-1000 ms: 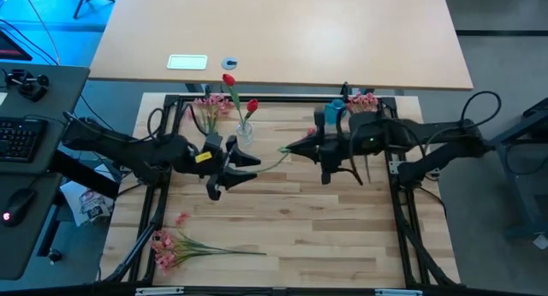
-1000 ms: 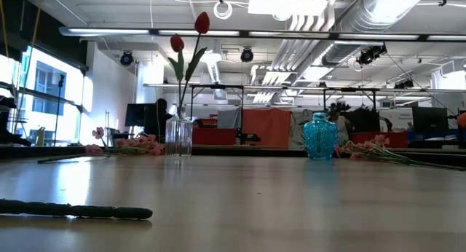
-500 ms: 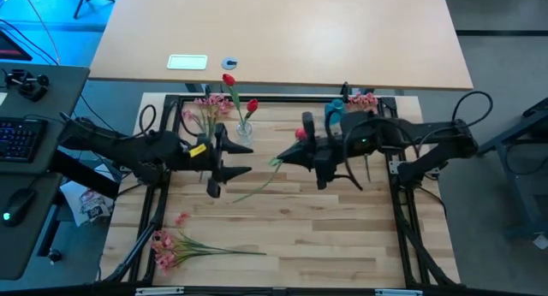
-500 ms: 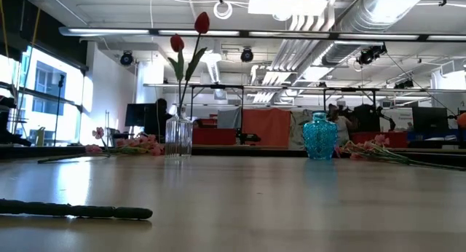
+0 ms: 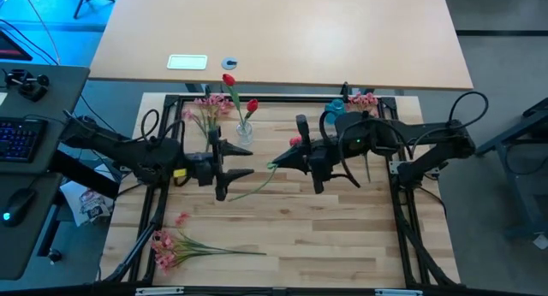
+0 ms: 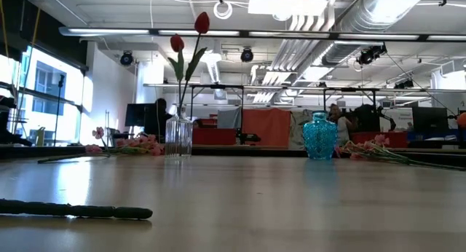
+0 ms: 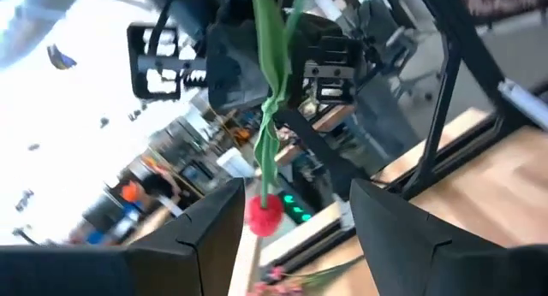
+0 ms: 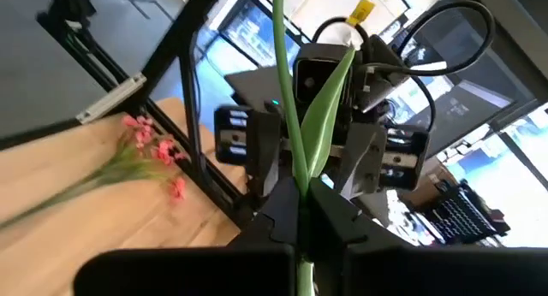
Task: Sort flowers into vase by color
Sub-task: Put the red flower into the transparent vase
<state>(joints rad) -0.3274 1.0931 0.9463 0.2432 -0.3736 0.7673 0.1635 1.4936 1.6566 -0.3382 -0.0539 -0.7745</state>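
My right gripper (image 5: 279,163) hangs over the table's middle, shut on a red tulip (image 5: 295,142) whose green stem (image 5: 253,183) runs out toward the near left. My left gripper (image 5: 235,180) is open just left of the stem's free end. In the left wrist view its fingers (image 7: 205,236) stand wide apart, with the bloom (image 7: 264,216) farther off between them. A clear glass vase (image 5: 245,131) at the far edge holds two red tulips (image 5: 229,79). The blue vase (image 5: 334,113) stands behind the right arm. Pink sprays lie at the far edge (image 5: 205,108) and the near left (image 5: 171,243). My right gripper pinches the tulip's stem (image 8: 297,172) between its two fingers, close to the bloom end, where a long leaf (image 8: 325,99) splits off. It comes at it roughly level from the table's right. The long stem sticks out past the fingertips, and the flower is lifted clear.
More pink sprays (image 5: 364,99) lie at the far right beside the blue vase (image 6: 319,135). A black frame (image 5: 282,99) edges the wooden table. In the low view a dark stem-like thing (image 6: 73,209) lies near the camera. Bare wood shows between the arms and the near edge.
My left gripper has turned nearly in place, close to the stem. My right gripper has shifted a little to the left and turned, so the red bloom now shows beside it. The stem's free end has swung down toward the near left.
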